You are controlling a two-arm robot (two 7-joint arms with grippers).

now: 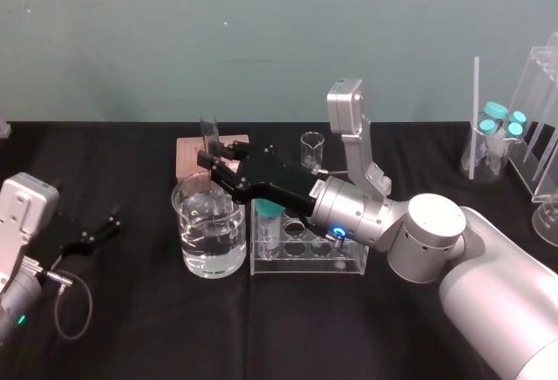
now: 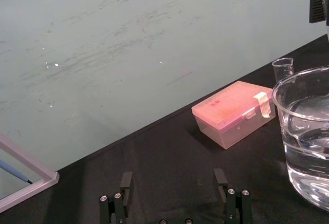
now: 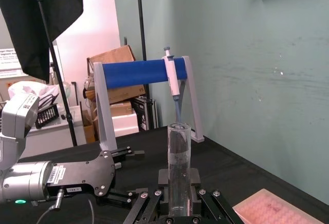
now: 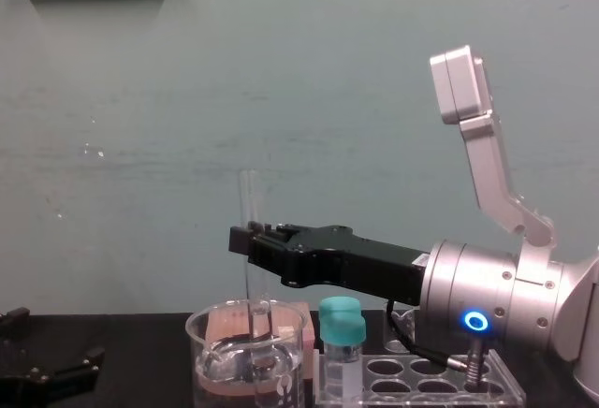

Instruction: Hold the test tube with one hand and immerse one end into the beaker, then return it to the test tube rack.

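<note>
My right gripper reaches in from the right and is shut on the test tube, a thin clear glass tube held upright. In the chest view the test tube runs down from the gripper into the beaker, with its lower end inside the glass at the water. The beaker is wide, clear and partly full. The test tube rack stands just to its right. The right wrist view has the tube clamped between both fingers. My left gripper rests open at the table's left.
A teal-capped vial stands in the rack. Behind the beaker lie a pink tip box and a tiny beaker. Teal-capped vials and a clear stand occupy the far right. A cable loops by the left arm.
</note>
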